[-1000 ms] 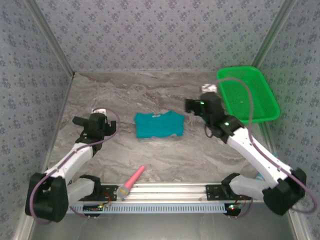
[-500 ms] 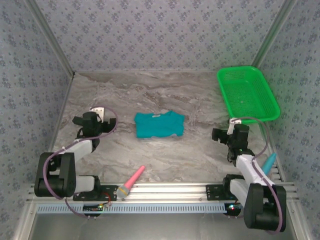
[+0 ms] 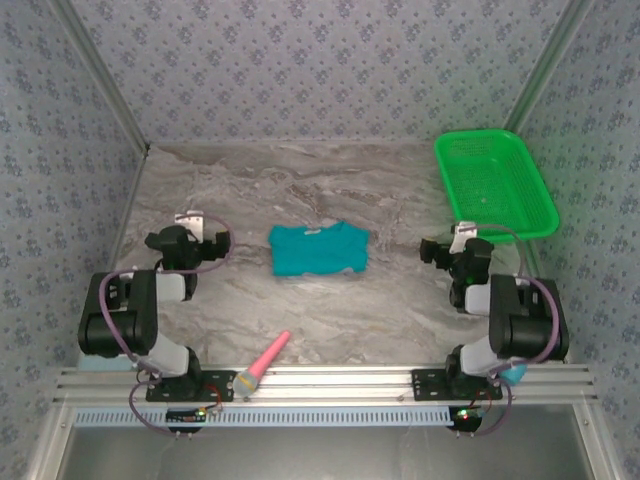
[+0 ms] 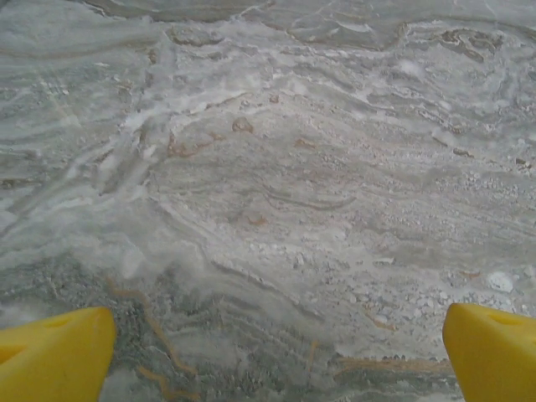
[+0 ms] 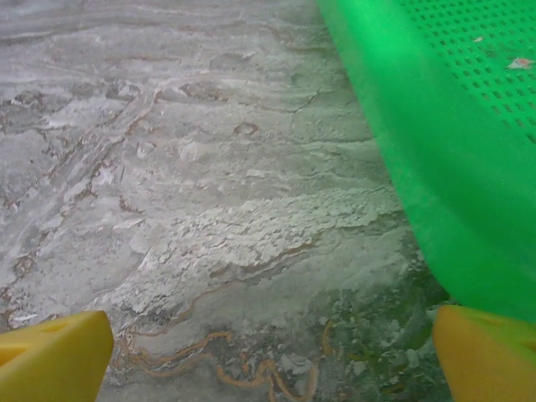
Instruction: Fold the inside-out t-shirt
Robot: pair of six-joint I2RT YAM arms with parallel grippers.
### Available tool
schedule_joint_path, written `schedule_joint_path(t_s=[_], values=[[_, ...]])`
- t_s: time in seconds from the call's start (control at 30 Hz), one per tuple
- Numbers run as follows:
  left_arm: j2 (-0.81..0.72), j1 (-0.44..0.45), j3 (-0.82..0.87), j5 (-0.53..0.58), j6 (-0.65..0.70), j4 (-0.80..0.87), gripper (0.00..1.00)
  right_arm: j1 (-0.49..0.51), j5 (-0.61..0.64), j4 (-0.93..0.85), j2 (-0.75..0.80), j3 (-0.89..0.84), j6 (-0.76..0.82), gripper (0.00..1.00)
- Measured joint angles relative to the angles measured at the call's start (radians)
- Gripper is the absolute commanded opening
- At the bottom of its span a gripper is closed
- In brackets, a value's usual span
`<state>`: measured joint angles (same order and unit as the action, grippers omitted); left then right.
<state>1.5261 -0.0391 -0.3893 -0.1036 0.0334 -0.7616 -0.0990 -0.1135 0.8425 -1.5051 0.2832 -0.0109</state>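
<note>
Both your arms sit tucked back over their bases; left gripper (image 3: 163, 241) and right gripper (image 3: 437, 250) gape wide, empty; teal short-sleeved cloth t-shirt (image 3: 318, 249), seemingly folded, lies between them, touching neither.

A grey, marble-patterned table (image 3: 300, 190) with pale swirling veins. A teal t-shirt (image 3: 318, 249) lies flat near the middle, folded into a compact rectangle (a small white tag shows at its far edge). A green plastic basket (image 3: 494, 185) with perforated walls rests on the far right corner, well apart from the shirt. A pink cone-shaped object (image 3: 268, 356) lies tilted at the near edge, its wide end touching the metal rail.
</note>
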Motion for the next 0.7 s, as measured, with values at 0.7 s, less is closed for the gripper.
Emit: schedule_joint_path(t_s=[0.7], values=[[0.001, 0.002, 0.001, 0.045, -0.027, -0.046, 1.0, 0.06, 0.099, -0.052, -0.006, 0.1, 0.035, 1.0]])
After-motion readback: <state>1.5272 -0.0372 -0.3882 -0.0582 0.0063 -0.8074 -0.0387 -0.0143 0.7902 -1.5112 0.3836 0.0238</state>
